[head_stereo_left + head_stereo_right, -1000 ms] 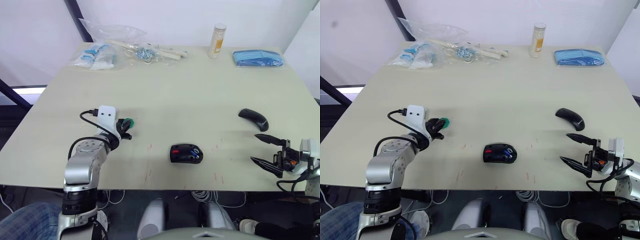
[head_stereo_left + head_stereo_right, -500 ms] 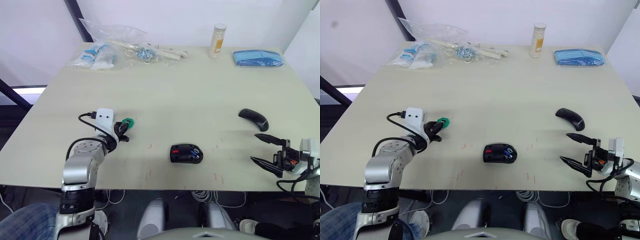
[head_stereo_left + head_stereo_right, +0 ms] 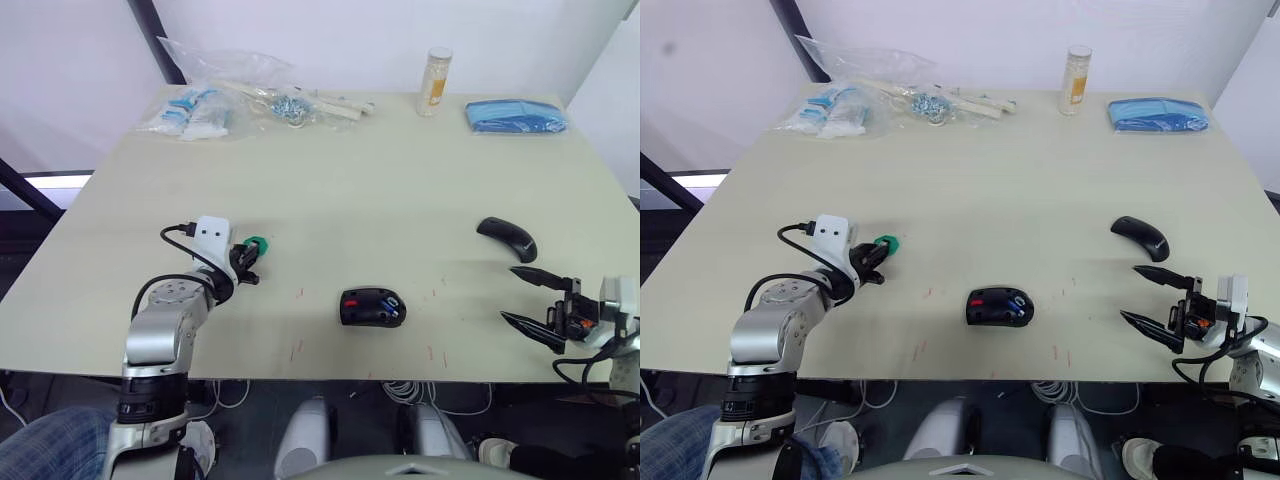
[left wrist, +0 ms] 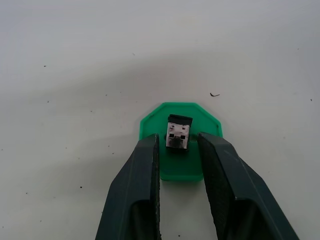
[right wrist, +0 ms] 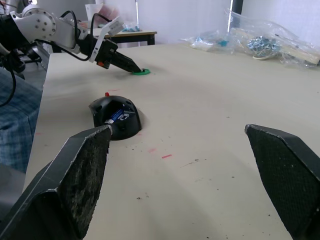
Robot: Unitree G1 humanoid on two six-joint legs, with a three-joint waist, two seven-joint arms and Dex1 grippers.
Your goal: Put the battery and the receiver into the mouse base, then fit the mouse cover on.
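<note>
At the green disc, my left claw (image 4: 177, 150) brackets the receiver (image 4: 178, 133).
Its fingers stand narrowly apart on either side of the plug, which sits on the disc (image 4: 180, 145), not yet pinched. Mid-tabletop (image 3: 380, 180) I see the mouse base (image 3: 372, 306) with the battery (image 3: 388, 307) inside. My right claw (image 3: 528, 297) gapes wide near the cover (image 3: 507, 238).

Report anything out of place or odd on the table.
Nothing stands out. The receiver sits on its green disc between the left gripper's open fingers; the mouse base lies open with the mouse cover set aside.
</note>
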